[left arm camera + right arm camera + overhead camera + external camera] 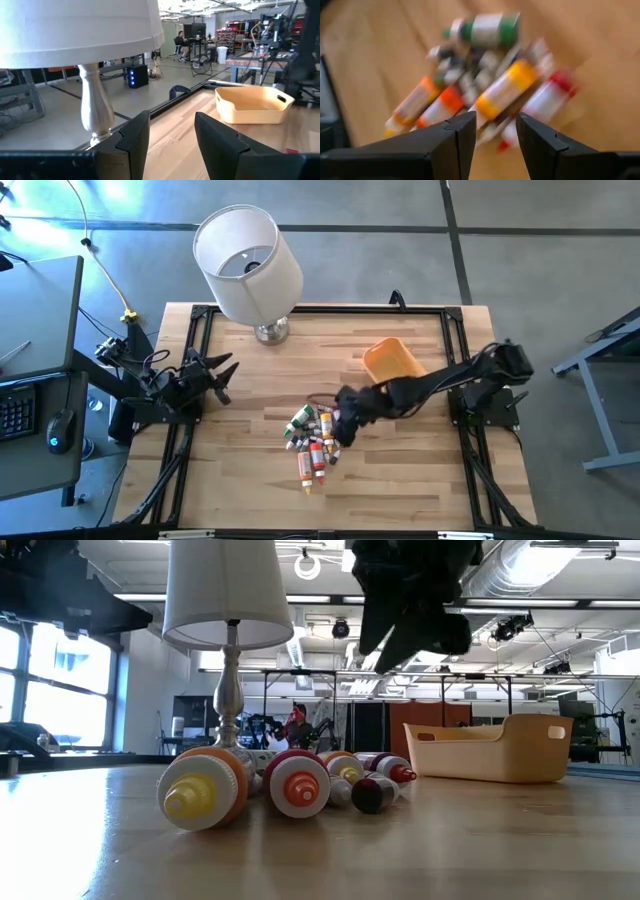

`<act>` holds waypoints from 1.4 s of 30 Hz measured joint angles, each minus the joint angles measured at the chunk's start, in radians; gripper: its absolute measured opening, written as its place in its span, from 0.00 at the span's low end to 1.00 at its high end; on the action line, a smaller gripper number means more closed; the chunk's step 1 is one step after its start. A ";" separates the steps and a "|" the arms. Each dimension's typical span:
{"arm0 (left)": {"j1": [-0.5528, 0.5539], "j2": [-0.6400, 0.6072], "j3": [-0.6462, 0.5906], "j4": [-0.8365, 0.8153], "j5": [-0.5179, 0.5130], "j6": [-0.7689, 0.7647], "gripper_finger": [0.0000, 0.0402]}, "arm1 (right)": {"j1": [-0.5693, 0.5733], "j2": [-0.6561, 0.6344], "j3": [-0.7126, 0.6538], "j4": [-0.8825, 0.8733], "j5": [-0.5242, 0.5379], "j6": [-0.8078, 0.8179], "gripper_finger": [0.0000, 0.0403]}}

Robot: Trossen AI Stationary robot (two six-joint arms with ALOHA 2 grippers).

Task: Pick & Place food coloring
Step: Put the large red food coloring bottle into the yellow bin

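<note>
The food coloring is a heap of small bottles with red, orange, yellow and green caps, lying on their sides on the wooden table; it also shows in the low view and the right wrist view. My right gripper hangs open just above the heap's right side, slanting down, with nothing between its fingers. In the low view it is well clear above the bottles. My left gripper waits open at the table's left, pointing level.
An orange plastic bowl stands behind the heap toward the far right. A lamp with a white shade stands on its metal foot at the far edge. Bare wood lies near the front edge.
</note>
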 joint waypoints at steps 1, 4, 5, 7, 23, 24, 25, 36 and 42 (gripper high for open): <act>0.000 0.000 0.000 0.000 -0.006 0.000 0.39 | 0.011 0.023 0.010 0.006 -0.027 0.041 0.33; 0.000 0.000 0.000 -0.001 -0.008 -0.008 0.39 | 0.038 0.101 0.022 0.001 -0.088 0.161 0.33; 0.000 0.000 0.000 -0.001 -0.008 -0.009 0.39 | 0.039 0.122 0.022 -0.001 -0.104 0.195 0.33; 0.000 0.000 0.000 -0.001 -0.009 -0.010 0.39 | 0.036 0.150 0.022 -0.007 -0.126 0.251 0.33; 0.000 0.000 0.000 -0.007 -0.016 0.005 0.39 | -0.023 0.162 0.009 -0.119 -0.138 0.146 0.33; 0.000 0.000 0.000 -0.008 -0.016 0.005 0.39 | -0.030 0.162 0.009 -0.124 -0.136 0.139 0.33; 0.000 0.000 0.000 -0.009 -0.016 0.005 0.39 | -0.038 0.162 0.009 -0.127 -0.135 0.138 0.33; 0.000 0.000 0.000 -0.010 -0.017 0.007 0.39 | -0.067 0.161 0.009 -0.125 -0.170 0.073 0.33; 0.000 0.000 0.000 -0.010 -0.017 0.007 0.39 | -0.067 0.160 0.009 -0.123 -0.133 0.076 0.33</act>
